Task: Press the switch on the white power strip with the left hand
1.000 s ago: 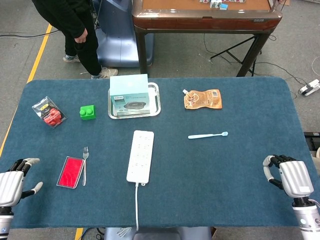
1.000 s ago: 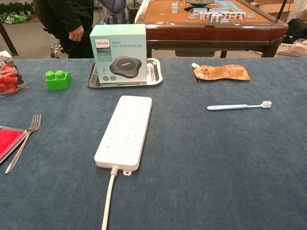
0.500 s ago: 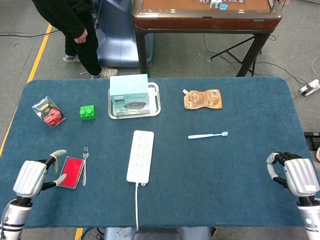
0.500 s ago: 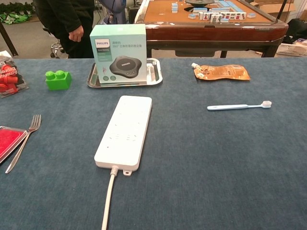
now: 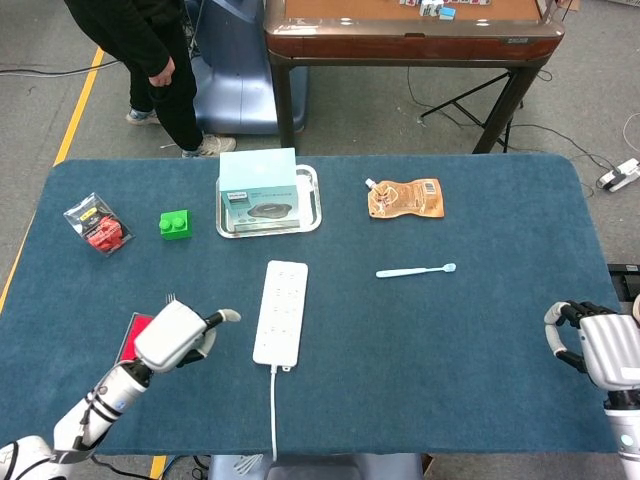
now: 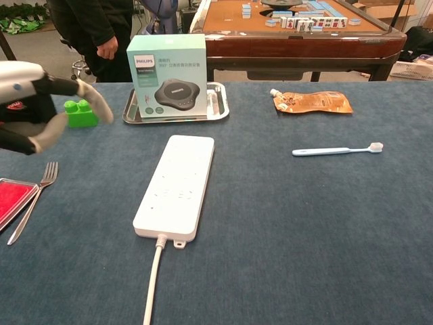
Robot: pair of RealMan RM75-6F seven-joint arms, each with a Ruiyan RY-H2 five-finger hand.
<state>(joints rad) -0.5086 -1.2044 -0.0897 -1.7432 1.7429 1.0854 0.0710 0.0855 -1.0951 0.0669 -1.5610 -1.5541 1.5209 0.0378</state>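
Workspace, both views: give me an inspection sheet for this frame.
Surface: blue cloth table.
Job's things: white power strip flat at centre, untouched.
Clutter: boxed item on metal tray, green brick, red packet, red pad, fork, toothbrush, orange pouch.
Hands: left hand raised beside the strip, holding nothing; right hand at table edge, fingers curled.
Cables: strip's cord runs off near edge.
Surroundings: person, wooden table.

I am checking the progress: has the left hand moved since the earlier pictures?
Yes. In the head view the left hand has moved right across the table, from the near left corner toward the white power strip, passing over the red tray. It has not yet touched the strip.
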